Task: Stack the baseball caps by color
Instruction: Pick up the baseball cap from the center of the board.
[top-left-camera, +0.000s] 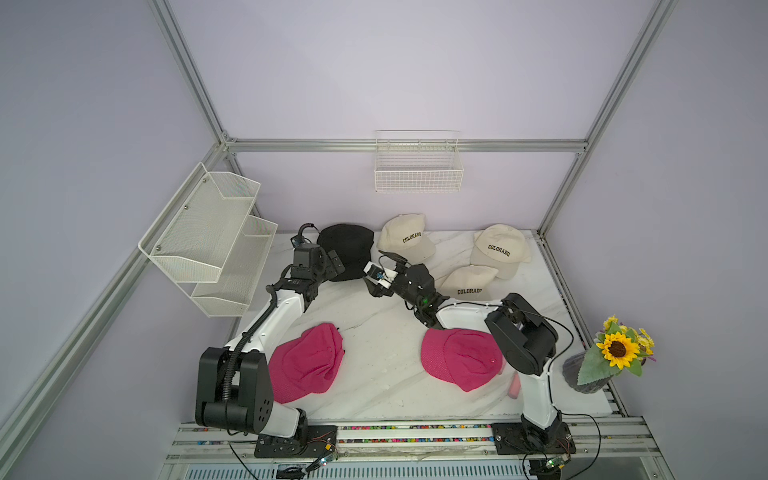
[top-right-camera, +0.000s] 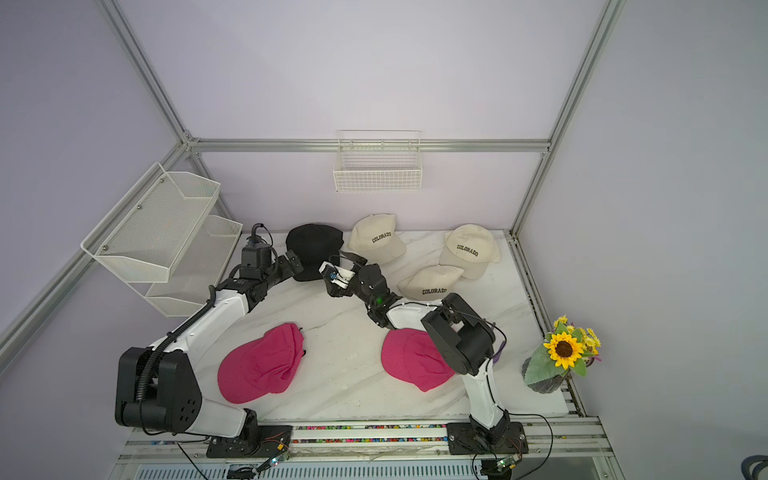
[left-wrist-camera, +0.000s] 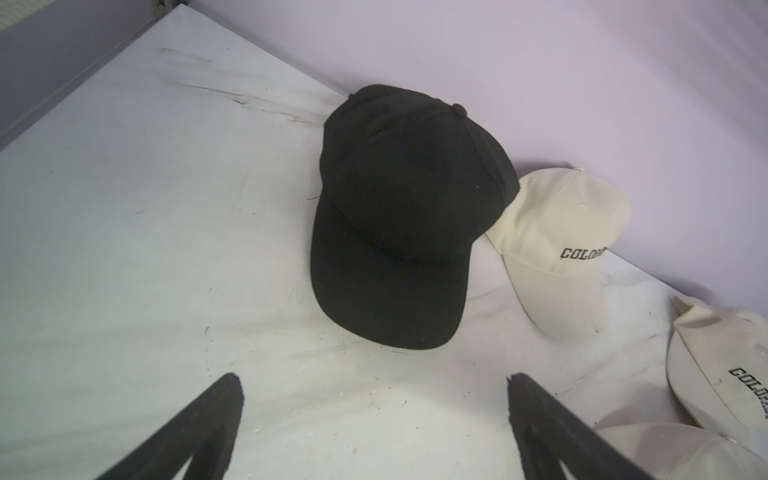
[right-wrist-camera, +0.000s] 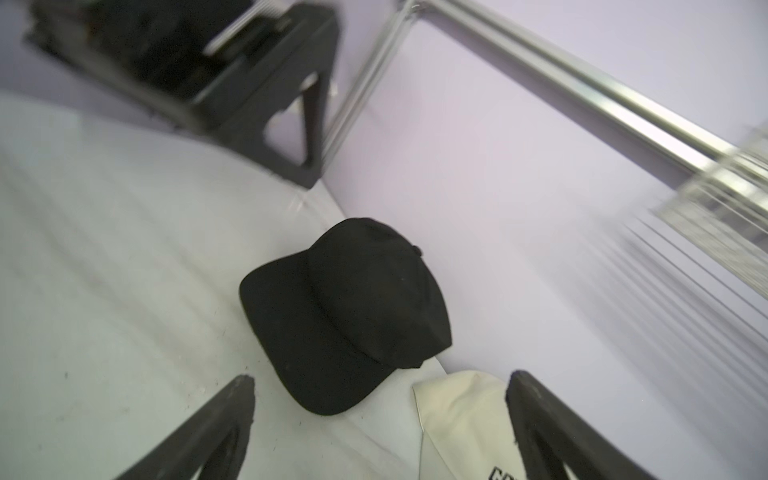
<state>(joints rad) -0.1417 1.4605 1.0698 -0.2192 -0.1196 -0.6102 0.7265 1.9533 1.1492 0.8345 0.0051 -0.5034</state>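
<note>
Pink caps: the left pink cap (top-left-camera: 307, 361) and the right pink cap (top-left-camera: 457, 357) lie well apart on the near part of the table (top-left-camera: 374, 374), each alone and not yet stacked; the right arm (top-left-camera: 519, 336) hides part of the right one
Left gripper: the left gripper (left-wrist-camera: 374, 382) hangs over bare table just short of the black brim, fingers spread wide with nothing between them
Right gripper: the right gripper (right-wrist-camera: 380, 380) is released too, jaws wide and empty, pointing at the black cap from its cream side
Nearest cream cap: the nearest cream cap (top-left-camera: 467, 284) lies just beside the right wrist, touching the corner one's brim
Black cap: the black cap (left-wrist-camera: 395, 216) sits against the back wall, brim toward the arms; we see one crown and cannot tell how many lie under it
Far cream caps: the middle cream cap (top-left-camera: 407, 239) lies just beside the black crown, seemingly touching it; the corner cream cap (top-left-camera: 500, 249) lies well to the right
Step, as we judge it: black looks settled, so we would turn the right gripper to cream
How to do it well: we would lift clear before swinging so that no finger drags the black brim, pinch a cream cap by its stiff brim rather than its soft crown, set it crown over crown with brims aligned, and keep the left gripper out of the way
</note>
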